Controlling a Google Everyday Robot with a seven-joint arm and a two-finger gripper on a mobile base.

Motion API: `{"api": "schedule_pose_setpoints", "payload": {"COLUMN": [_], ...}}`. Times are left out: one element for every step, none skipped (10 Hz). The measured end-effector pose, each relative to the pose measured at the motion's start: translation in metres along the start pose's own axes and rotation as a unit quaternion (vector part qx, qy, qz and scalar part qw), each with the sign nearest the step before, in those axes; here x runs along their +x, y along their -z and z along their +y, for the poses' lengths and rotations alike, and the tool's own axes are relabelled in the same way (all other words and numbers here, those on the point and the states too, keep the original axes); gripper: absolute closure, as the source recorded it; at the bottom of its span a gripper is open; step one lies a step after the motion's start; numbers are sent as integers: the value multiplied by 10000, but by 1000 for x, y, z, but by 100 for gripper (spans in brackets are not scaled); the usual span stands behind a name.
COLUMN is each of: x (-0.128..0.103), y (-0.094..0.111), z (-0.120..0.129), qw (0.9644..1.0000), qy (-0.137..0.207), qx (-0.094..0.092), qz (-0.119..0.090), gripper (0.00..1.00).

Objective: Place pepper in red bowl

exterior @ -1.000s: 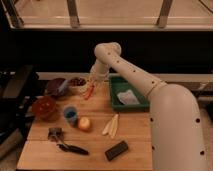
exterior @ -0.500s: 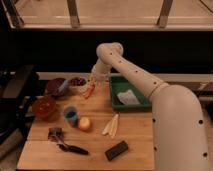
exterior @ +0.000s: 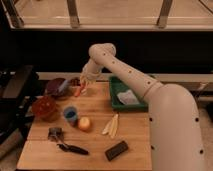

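The pepper point(exterior: 78, 91) is small and orange-red and hangs from my gripper point(exterior: 82, 86), which is shut on it above the back left of the wooden table point(exterior: 135, 145). The gripper is right beside the dark purple bowl point(exterior: 55, 88). The red bowl point(exterior: 44, 108) stands at the table's left edge, to the left of and nearer the camera than the gripper. My white arm reaches in from the lower right and bends over the table's back.
A blue cup point(exterior: 70, 115) stands right of the red bowl, with a round yellow-orange fruit point(exterior: 84, 123) beside it. Pale yellow strips point(exterior: 111, 126), a dark bar point(exterior: 116, 150), a black tool point(exterior: 71, 148) and a small cup point(exterior: 55, 133) lie at the front. A green tray point(exterior: 141, 105) sits at the back right.
My gripper has moved left with the pepper, from near the table's back middle towards the purple bowl. The other things have not moved.
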Motion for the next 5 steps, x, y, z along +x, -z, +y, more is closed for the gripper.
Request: {"api": "schedule_pose_setpoints", "payload": {"x": [-15,-27,-43,-57,-70], "y": [-9,-15,-24,-33,-41], "z": [-15,-24,-36,-47,-55], "qw": [9999,9997,9992,9985,9976], "qy": [99,177,283,387,519], "qx": [83,130,195,235,260], "qz": [-64,-115,-203,-301,-379], "gripper": [100,100,100,100,97]}}
